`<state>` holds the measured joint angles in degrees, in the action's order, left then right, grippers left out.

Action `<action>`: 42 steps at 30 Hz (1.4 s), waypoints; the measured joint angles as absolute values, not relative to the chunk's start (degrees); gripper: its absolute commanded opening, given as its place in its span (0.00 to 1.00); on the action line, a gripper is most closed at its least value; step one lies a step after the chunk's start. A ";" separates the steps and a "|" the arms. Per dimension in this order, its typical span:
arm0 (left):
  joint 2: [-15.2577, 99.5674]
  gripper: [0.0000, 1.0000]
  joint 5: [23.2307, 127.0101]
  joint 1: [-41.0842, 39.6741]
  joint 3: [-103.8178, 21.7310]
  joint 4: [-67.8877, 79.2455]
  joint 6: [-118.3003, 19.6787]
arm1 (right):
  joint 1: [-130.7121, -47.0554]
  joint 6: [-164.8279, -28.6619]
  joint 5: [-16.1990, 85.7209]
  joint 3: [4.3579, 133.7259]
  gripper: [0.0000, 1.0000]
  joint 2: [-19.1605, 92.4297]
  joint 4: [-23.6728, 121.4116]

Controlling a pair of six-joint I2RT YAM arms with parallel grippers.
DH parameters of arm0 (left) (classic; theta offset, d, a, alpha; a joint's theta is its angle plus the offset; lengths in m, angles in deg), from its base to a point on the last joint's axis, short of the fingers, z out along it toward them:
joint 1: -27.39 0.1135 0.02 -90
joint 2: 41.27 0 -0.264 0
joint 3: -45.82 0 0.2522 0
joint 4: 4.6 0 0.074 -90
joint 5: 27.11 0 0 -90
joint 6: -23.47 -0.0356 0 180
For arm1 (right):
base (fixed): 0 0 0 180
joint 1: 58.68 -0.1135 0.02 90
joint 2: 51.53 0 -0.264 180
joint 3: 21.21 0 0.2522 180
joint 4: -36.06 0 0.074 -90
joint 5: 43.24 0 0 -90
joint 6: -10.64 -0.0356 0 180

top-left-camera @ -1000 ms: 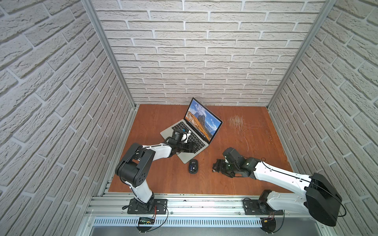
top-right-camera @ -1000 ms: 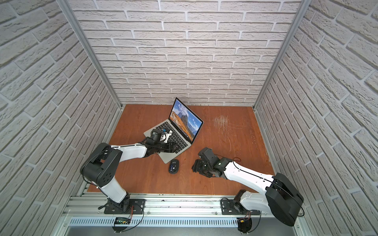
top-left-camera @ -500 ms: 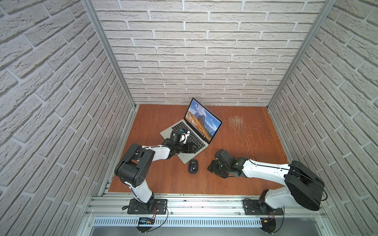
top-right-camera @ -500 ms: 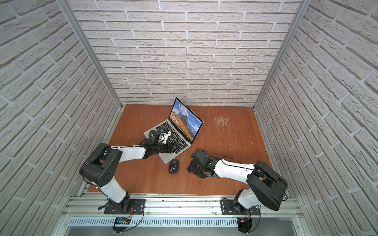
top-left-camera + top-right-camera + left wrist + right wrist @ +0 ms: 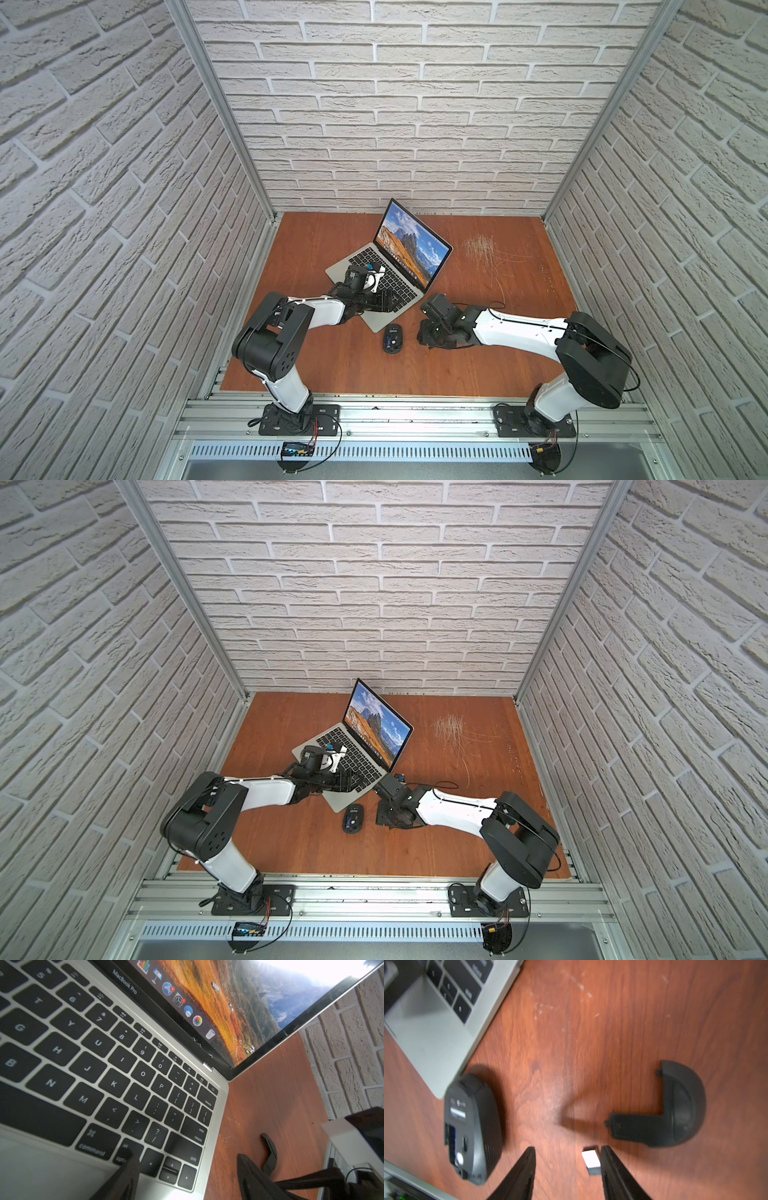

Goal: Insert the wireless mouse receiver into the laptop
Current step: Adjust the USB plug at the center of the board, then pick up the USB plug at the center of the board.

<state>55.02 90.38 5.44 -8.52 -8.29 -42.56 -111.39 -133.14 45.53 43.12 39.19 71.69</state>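
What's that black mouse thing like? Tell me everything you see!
The mouse is black, oval, plastic-looking. It lies belly up on the wooden table, close by a front corner of the laptop. Its underside shows a pale label, an open slot and a small white dot. A loose black cover lies apart from it.

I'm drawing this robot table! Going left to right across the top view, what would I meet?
The left arm's big black joint → black mouse → right gripper → right arm's big black joint. The laptop and left gripper overlap the mouse sideways, so they're skipped.
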 measured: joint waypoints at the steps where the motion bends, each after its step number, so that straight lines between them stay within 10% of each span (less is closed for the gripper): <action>1: 54.95 0.77 90.40 5.48 -8.43 -8.36 -42.56 | -111.67 -131.30 45.92 44.39 0.45 39.19 73.96; 42: 54.54 0.68 91.49 6.01 -7.62 -8.88 -42.50 | -114.62 -115.09 50.27 55.99 0.15 51.67 91.25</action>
<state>54.54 91.49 6.01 -7.62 -8.88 -42.50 -114.62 -115.09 50.27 55.99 51.67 91.25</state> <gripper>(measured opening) 0.715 0.181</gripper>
